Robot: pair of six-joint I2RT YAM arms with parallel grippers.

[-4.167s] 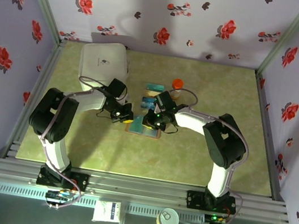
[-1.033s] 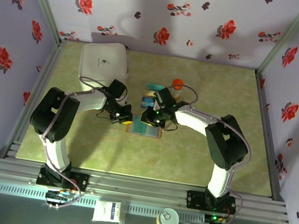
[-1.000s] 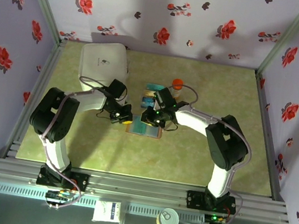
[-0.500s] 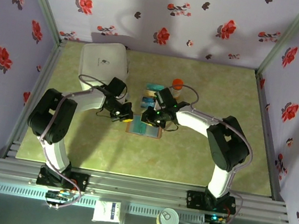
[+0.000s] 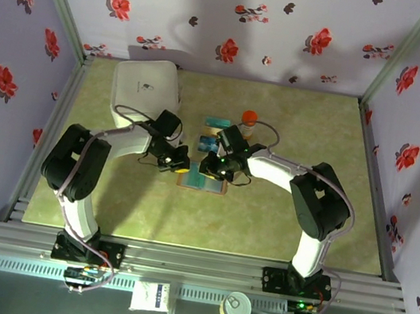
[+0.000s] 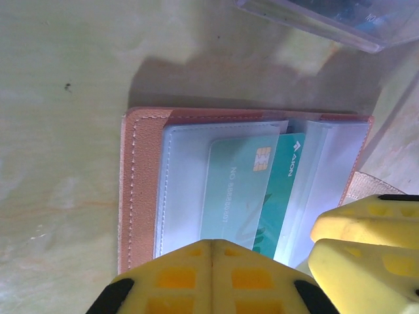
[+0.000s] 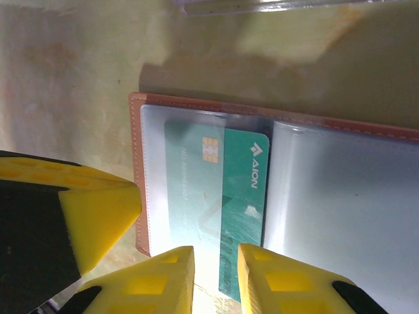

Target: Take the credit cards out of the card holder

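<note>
on your left the white container (image 5: 147, 86) sits on the counter (image 5: 296, 232). at centre the card holder (image 6: 141, 190) lies open, a clear pocket holding a teal card (image 6: 236, 190), pale under the pocket, with a darker part sticking out. your left tool (image 6: 211, 247) is fully closed on nothing, at the holder's near edge. your right tool (image 7: 216, 261) is barely parted, straddling the darker part's end.

A large white square container (image 5: 147, 90) with rounded corners sits at the far left of the pale green mottled tabletop (image 5: 320, 127), well apart from a small orange-capped bottle (image 5: 248, 120) standing near the middle. A clear plastic box (image 6: 327, 16) lies on the table, and floral-patterned walls (image 5: 218, 13) enclose three sides.
</note>
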